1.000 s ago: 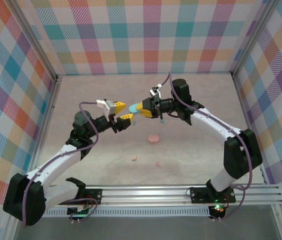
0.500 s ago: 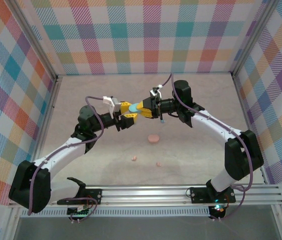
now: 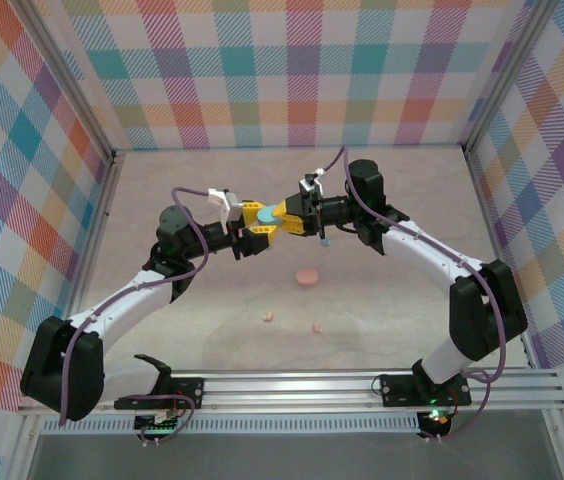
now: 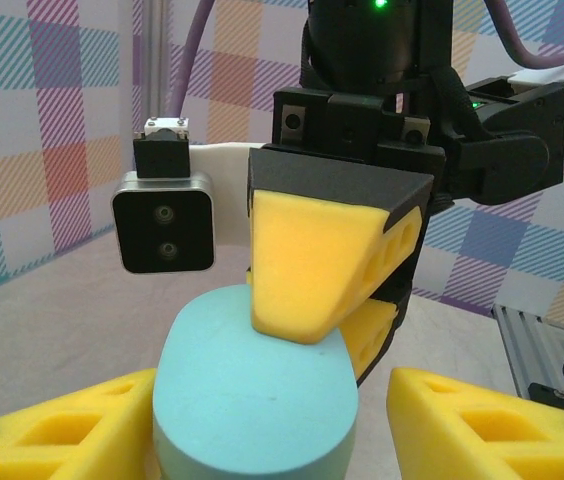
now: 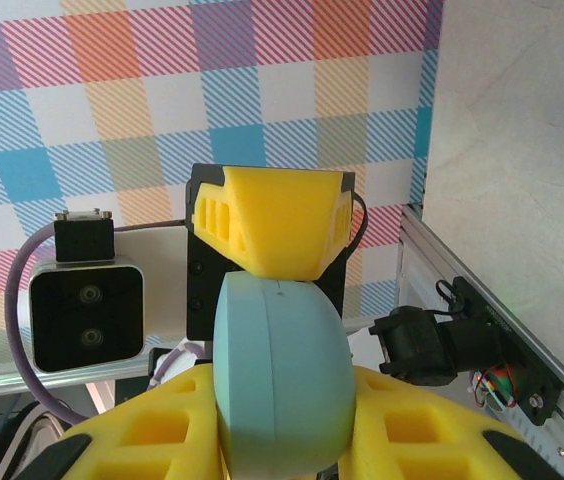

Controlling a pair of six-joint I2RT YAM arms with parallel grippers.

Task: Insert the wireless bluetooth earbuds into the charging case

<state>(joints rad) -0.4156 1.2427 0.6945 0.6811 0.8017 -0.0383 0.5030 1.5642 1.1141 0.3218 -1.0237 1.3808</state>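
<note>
A light blue charging case (image 3: pixel 276 216) hangs in mid-air over the table's middle, lid closed, with my right gripper (image 3: pixel 284 214) shut on its flat faces. In the right wrist view the case (image 5: pixel 277 370) sits squeezed between both yellow fingers of the right gripper (image 5: pixel 282 425). My left gripper (image 3: pixel 257 226) meets it from the left. In the left wrist view the case (image 4: pixel 252 400) lies between the jaws of the left gripper (image 4: pixel 272 405); one finger touches it and a gap shows at the other. Two pink earbuds (image 3: pixel 268 317) (image 3: pixel 316 327) lie on the table nearer the bases.
A pink case (image 3: pixel 307 276) rests on the table below the grippers. A tiny pale blue bit (image 3: pixel 325 241) shows under the right wrist; what it is I cannot tell. Checked walls (image 3: pixel 302 80) close off three sides, and a metal rail (image 3: pixel 362 385) runs along the near edge.
My left gripper has moved right to the blue case and its jaws now stand around it. The right arm and the case have stayed put.
</note>
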